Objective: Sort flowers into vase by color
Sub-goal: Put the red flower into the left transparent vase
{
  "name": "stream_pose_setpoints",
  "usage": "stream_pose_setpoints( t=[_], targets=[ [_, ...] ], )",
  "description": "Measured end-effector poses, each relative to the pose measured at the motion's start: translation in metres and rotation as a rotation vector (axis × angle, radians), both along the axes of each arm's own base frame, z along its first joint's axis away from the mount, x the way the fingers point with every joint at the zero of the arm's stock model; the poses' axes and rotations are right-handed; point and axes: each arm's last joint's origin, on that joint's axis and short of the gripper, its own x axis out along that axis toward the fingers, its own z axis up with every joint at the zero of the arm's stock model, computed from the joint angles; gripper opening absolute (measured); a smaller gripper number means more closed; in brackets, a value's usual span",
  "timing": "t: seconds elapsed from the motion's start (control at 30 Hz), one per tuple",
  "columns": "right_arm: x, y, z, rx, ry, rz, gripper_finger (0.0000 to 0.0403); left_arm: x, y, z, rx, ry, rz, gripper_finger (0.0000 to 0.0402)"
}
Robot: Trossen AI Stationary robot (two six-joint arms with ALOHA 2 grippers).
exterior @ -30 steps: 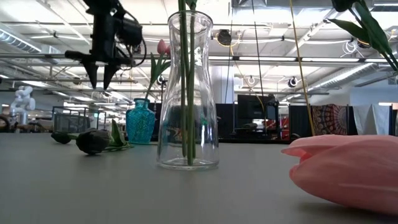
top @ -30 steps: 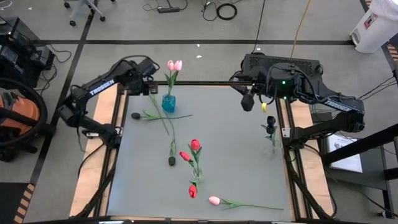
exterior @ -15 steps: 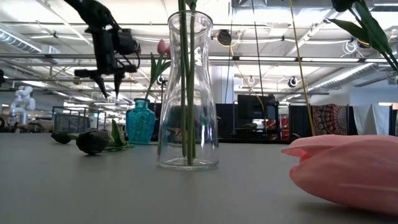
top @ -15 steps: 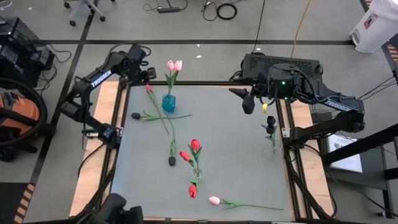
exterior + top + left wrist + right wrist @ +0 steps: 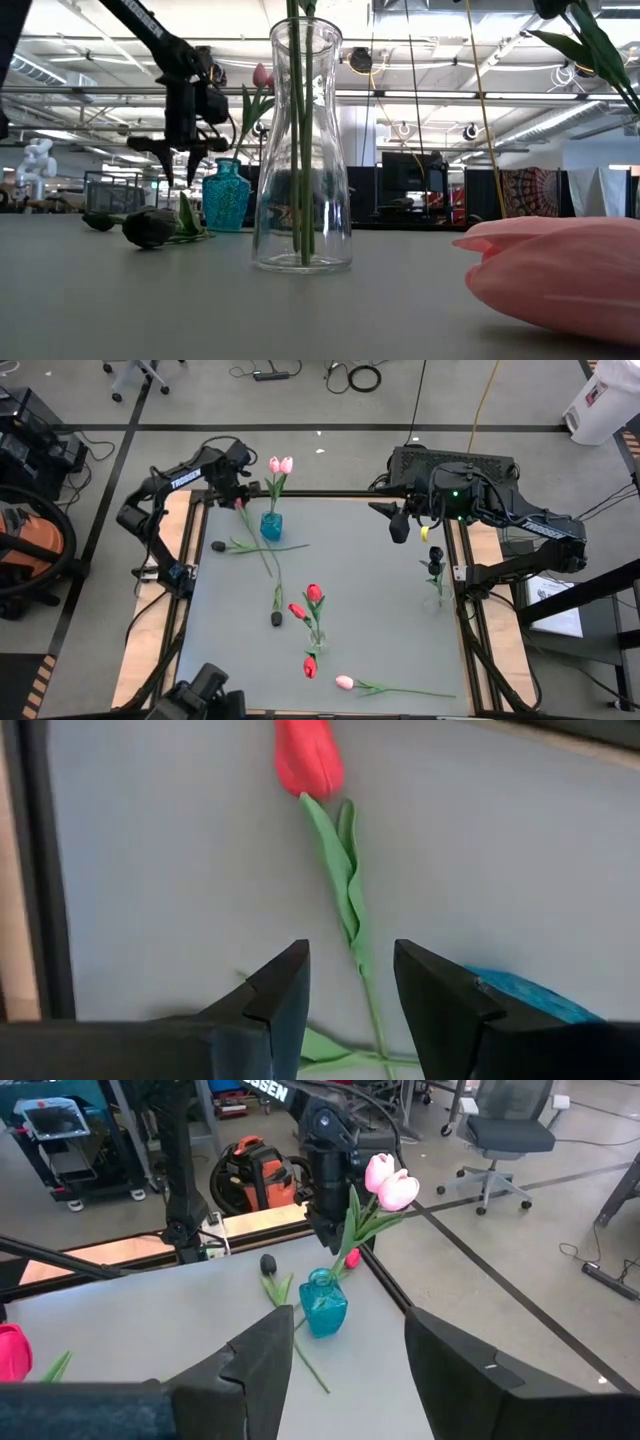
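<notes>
**Q:** what's changed in the last second? The left arm looks like it's somewhere else now.

**A:** Yep. The left gripper has swung back over the far left corner of the tabletop and now hangs above the red tulip lying there, just beside the teal vase. Its jaws are parted with nothing between them, and in its wrist view the stem runs right through the gap. My read: it's lining up to pick that red one, but no grab yet.

**Q:** And the right one?

**A:** The right gripper has only shifted slightly. It hovers near the far right corner, jaws apart, empty.

**Q:** So what's in the vases?

**A:**
- Teal vase, far edge toward the left: two pink tulips, upright.
- Clear vase, middle of the tabletop toward the near edge: red tulips. I count two heads above it, and a third red head just nearer that I can't say is in or out.
- Another clear vase by the right edge: black tulips.

**Q:** What's loose?

**A:** Besides the corner red one: two black tulips with crossing stems left of center, and a pink tulip near the near edge. So I'd guess roughly half is sorted.
</notes>
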Motion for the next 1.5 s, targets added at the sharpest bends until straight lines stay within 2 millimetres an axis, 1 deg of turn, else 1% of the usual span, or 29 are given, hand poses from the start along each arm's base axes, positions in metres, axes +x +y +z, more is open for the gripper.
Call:
stream_pose_setpoints(
  t=[0.17,0.33,0.5,0.67,0.9,1.5],
  targets=[
    [0.000,0.000,0.000,0.000,0.000,0.000,0.0185,0.002,-0.008,-0.022,-0.065,0.025,0.034,0.0154],
    [0.000,0.000,0.000,0.016,-0.007,-0.006,0.0185,0.002,-0.012,-0.035,-0.063,0.020,0.026,0.0154],
    [0.000,0.000,0.000,0.018,-0.007,-0.007,0.0185,0.006,-0.007,-0.037,-0.003,-0.018,0.027,0.0154],
    [0.000,0.000,0.000,0.007,-0.003,-0.008,0.0185,0.009,-0.002,-0.039,0.028,-0.044,0.083,0.0154],
    [0.000,0.000,0.000,0.017,-0.007,-0.012,0.0185,0.013,-0.001,-0.053,-0.015,-0.012,0.094,0.0154],
    [0.000,0.000,0.000,0.076,-0.029,-0.030,0.0185,0.016,0.002,-0.073,-0.049,0.055,0.085,0.0154]
  ],
)
